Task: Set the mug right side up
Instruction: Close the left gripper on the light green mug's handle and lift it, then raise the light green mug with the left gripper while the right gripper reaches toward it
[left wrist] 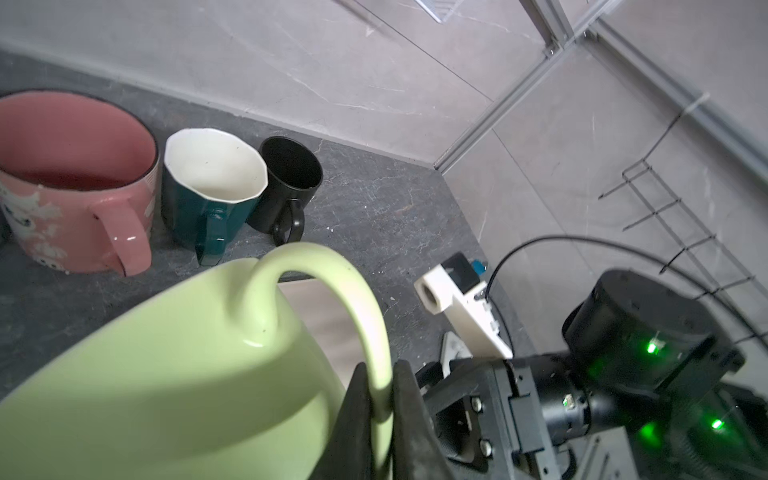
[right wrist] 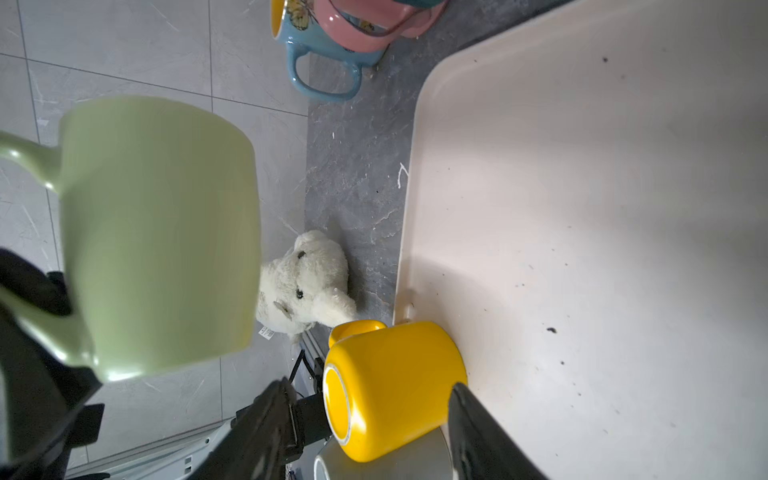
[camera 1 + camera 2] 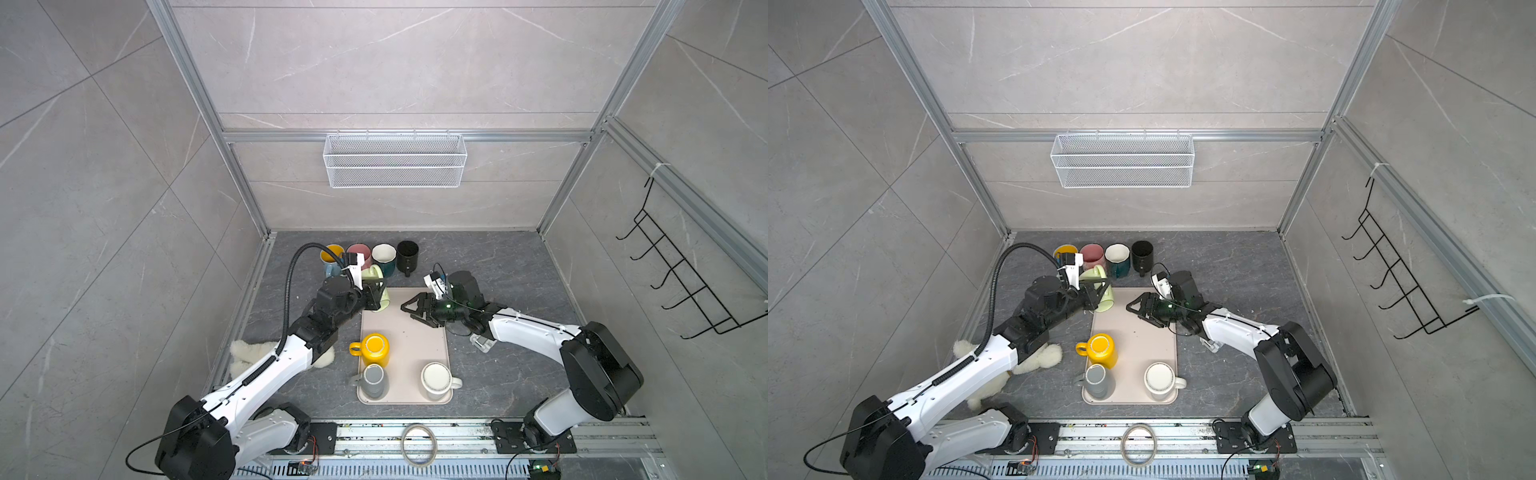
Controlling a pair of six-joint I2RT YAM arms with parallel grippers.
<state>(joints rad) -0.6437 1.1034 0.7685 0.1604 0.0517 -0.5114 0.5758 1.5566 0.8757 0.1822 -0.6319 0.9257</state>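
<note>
Green mug (image 1: pixel 166 374) handle clamped between left gripper (image 1: pixel 380 370) fingers (image 1: pixel 409 415), right gripper (image 3: pixel 409 311) jaws apart nearby

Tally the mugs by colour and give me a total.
blue mug: 1
pink mug: 1
teal mug: 1
black mug: 1
light green mug: 1
yellow mug: 1
grey mug: 1
white mug: 1
Total: 8
</note>
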